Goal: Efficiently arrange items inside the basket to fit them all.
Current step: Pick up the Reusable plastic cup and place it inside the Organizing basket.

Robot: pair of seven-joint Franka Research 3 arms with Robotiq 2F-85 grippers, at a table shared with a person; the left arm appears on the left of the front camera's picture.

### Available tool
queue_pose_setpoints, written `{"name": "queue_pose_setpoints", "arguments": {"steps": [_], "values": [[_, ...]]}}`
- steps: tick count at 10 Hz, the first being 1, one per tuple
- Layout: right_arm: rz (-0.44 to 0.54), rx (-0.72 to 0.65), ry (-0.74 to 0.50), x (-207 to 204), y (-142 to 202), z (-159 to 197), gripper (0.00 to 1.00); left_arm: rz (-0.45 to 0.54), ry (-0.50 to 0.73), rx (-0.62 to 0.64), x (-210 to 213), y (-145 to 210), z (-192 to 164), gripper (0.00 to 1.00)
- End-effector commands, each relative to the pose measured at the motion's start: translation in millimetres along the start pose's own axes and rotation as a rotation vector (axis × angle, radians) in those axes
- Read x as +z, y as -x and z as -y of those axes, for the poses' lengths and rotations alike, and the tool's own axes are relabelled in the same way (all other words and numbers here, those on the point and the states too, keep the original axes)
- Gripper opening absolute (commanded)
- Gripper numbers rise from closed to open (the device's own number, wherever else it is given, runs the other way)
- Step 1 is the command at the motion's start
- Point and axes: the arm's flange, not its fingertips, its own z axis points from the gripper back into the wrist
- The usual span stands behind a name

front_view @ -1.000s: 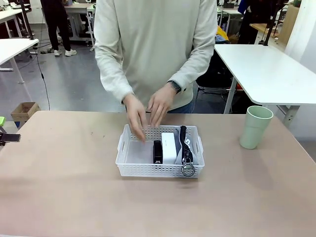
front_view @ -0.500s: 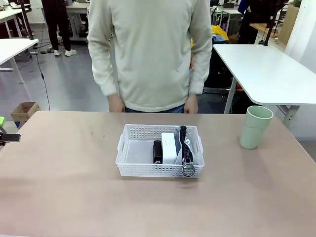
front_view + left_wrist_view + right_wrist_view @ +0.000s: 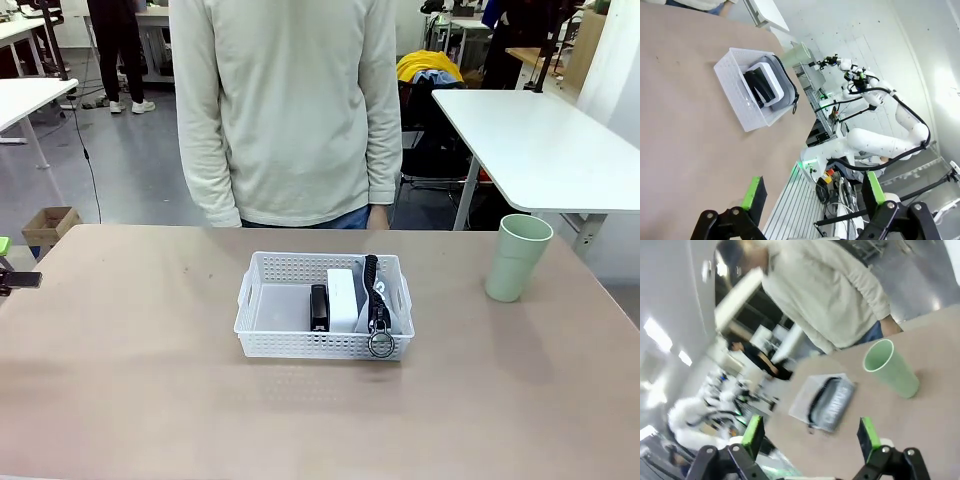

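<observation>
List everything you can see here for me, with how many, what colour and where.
Basket: one, white, middle of the table.
Stapler: one, black, inside the basket, on the device's left.
Device: one, white and boxy, inside the basket, between stapler and pouch.
Pouch: one, grey with a black zip, on edge along the basket's right side.
Cup: one, pale green, upright on the table, right of the basket and apart from it.
Table: one, brown, under all of these.
Person: one, cream sweater, standing at the far side, arms down.
Left gripper: one, black with green pads, open, holding nothing.
Right gripper: one, black with green pads, open, holding nothing.
</observation>
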Motion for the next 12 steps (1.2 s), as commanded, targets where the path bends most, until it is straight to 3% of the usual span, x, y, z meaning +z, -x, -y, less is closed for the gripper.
{"name": "queue_pose_setpoints", "arguments": {"steps": [1,4,5,6,7,9,10,12], "values": [[0.031,0.672,0.208,-19.4,17.4,36.2,1.00,-0.009,-0.005,-0.004,1.8,3.5,0.5,1.00],[-0.025,0.903,0.169,-52.1,72.0,45.8,1.00,-0.009,-0.005,-0.004,1.8,3.5,0.5,1.00],[-0.112,0.905,0.178,-61.0,85.6,49.4,1.00,-0.009,-0.005,-0.004,1.8,3.5,0.5,1.00],[-0.176,0.867,0.224,-56.9,84.8,41.6,1.00,-0.009,-0.005,-0.004,1.8,3.5,0.5,1.00],[-0.145,0.775,0.116,-32.0,20.6,54.0,1.00,-0.009,-0.005,-0.004,1.8,3.5,0.5,1.00],[-0.145,0.775,0.116,-32.0,20.6,54.0,1.00,-0.009,-0.005,-0.004,1.8,3.5,0.5,1.00],[-0.162,0.836,0.142,-31.0,22.0,61.8,1.00,-0.009,-0.005,-0.004,1.8,3.5,0.5,1.00],[-0.146,1.053,0.146,-85.7,37.7,98.0,1.00,-0.009,-0.005,-0.004,1.8,3.5,0.5,1.00]]}}
